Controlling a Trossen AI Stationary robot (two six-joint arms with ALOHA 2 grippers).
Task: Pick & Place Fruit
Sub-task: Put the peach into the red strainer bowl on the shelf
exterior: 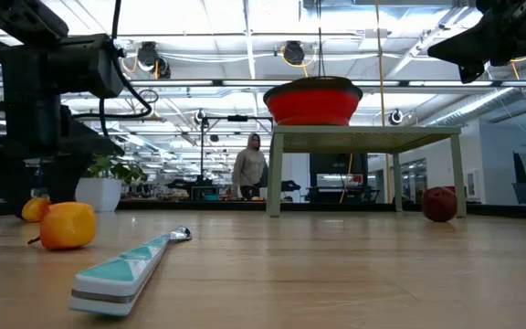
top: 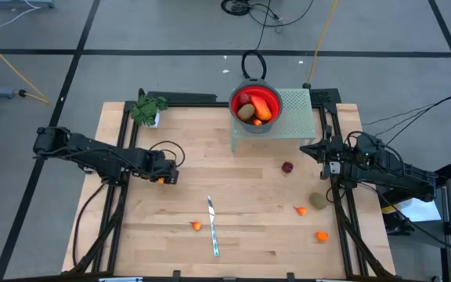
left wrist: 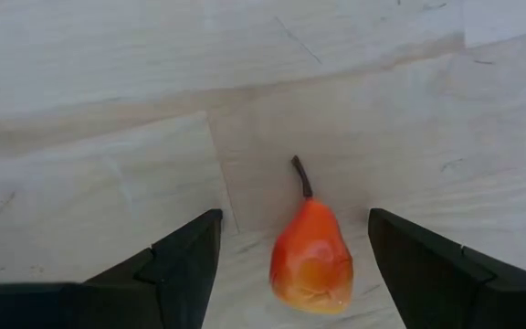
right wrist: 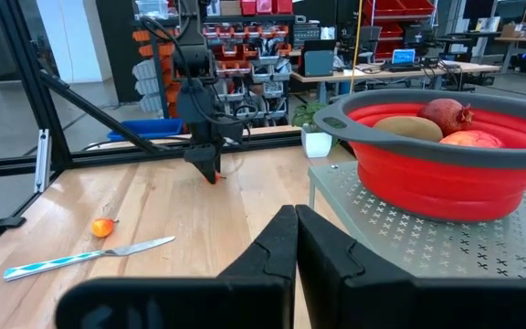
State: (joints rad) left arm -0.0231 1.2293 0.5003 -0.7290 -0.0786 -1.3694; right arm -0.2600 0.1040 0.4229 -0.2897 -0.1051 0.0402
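Left gripper hangs wide open over the table, one finger on each side of a pear. The pear lies flat between them, touching neither, its long axis running straight ahead of the gripper, stem pointing away from the wrist.

Right gripper waits shut and empty at the table's right edge, just beside the raised metal stand that carries the red bowl.

Counted from above: one bowl, holding about four fruit, among them a long orange-red piece, an olive-brown oval and small red and orange pieces. Loose on the table are six more: the pear under the left gripper, one small orange piece ahead of that gripper and just beside the knife, one dark red ball near the right gripper's tip, one olive-brown oval beside the right arm, and two small orange pieces nearby. One knife lies with its long axis running front to back. One plant stands at the back left corner, and a person stands in the room beyond.
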